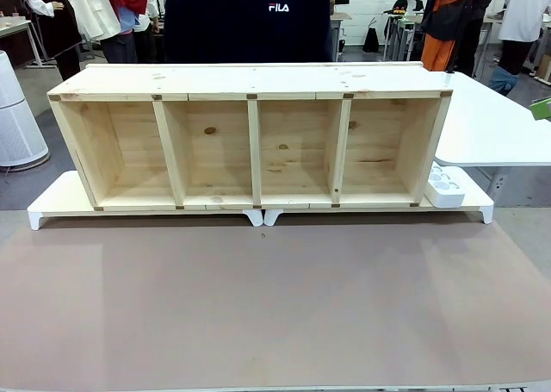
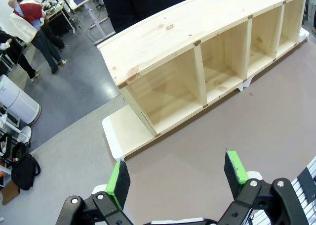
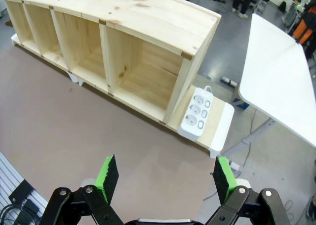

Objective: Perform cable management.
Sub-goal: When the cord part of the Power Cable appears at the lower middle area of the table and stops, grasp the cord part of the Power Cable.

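Cable work likely centres on power strip (image 3: 196, 111) at right end of shelf (image 1: 254, 95); left gripper (image 2: 177, 178), right gripper (image 3: 165, 178) spread wide; I'd approach slowly.

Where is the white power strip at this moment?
In the front view the power strip lies at the robot's right, on the white riser, beside the right end of the wooden shelf.
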Controlling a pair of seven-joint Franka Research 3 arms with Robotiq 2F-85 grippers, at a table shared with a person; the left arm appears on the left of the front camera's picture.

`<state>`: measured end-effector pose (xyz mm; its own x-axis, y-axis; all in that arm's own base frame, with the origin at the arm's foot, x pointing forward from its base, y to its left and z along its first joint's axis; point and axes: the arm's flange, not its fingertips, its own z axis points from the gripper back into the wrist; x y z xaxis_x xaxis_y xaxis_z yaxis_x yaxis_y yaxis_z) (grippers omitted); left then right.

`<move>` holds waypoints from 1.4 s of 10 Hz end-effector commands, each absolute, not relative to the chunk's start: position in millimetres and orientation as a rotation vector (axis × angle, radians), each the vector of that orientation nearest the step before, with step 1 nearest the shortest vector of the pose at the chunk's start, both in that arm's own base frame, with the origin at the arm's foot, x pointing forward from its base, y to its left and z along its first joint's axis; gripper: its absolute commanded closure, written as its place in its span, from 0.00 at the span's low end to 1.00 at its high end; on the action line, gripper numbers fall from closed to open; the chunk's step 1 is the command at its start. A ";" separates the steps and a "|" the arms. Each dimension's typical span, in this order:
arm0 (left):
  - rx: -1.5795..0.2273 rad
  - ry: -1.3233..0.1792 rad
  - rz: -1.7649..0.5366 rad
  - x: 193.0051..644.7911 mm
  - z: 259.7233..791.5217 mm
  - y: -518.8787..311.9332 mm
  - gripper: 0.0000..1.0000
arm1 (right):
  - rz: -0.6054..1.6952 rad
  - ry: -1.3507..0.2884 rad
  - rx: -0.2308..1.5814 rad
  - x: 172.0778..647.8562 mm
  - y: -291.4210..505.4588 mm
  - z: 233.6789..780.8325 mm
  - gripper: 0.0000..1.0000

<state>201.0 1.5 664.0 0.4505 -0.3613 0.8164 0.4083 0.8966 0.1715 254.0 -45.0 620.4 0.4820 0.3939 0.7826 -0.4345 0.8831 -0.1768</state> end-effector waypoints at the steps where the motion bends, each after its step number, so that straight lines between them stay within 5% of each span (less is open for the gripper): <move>1: -0.063 -1.007 -0.464 201.7 665.3 -0.4 0.00 | 0.504 -0.947 0.040 259.0 -42.7 619.9 0.00; 14: -0.063 -1.007 -0.464 201.7 665.3 -0.4 0.00 | 0.504 -0.947 0.040 259.0 -42.7 619.9 0.00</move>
